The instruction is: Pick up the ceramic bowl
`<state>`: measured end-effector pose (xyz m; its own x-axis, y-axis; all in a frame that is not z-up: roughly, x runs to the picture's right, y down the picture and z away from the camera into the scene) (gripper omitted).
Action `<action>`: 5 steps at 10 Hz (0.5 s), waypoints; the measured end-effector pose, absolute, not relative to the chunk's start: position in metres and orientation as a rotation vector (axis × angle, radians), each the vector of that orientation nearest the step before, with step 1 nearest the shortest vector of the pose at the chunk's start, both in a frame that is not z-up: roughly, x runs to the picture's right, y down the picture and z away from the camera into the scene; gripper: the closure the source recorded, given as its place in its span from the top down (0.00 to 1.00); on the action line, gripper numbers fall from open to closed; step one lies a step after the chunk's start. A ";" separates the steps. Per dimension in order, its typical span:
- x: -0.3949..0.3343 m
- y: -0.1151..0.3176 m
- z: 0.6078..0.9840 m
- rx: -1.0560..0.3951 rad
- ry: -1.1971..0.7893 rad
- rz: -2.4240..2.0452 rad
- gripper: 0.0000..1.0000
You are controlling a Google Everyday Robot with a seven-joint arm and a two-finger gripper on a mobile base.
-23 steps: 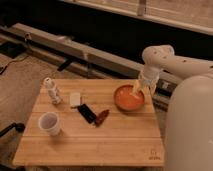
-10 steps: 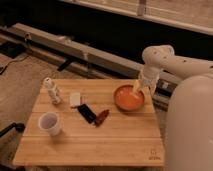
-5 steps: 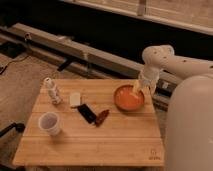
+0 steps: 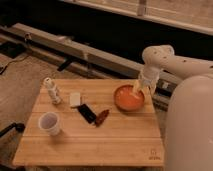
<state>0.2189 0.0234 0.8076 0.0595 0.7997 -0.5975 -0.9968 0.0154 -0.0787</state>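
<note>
The ceramic bowl [image 4: 128, 98] is a round, shallow orange-red bowl on the right side of the wooden table [image 4: 90, 145]. My white arm comes in from the right. My gripper [image 4: 138, 90] hangs down at the bowl's right rim, its tips well above the rim.
A white cup [image 4: 49, 123] stands at the table's front left. A small white bottle [image 4: 52, 91] stands at the left back. A pale block [image 4: 75, 99], a black flat object [image 4: 87, 113] and a reddish item [image 4: 101, 117] lie mid-table. My white body [image 4: 190, 130] fills the right side.
</note>
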 end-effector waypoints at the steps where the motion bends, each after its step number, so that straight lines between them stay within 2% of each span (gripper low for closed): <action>1: 0.220 0.023 0.808 -0.558 0.449 1.472 0.67; 3: 0.225 0.020 0.824 -0.585 0.461 1.459 0.67; 5: 0.234 0.024 0.865 -0.622 0.462 1.460 0.67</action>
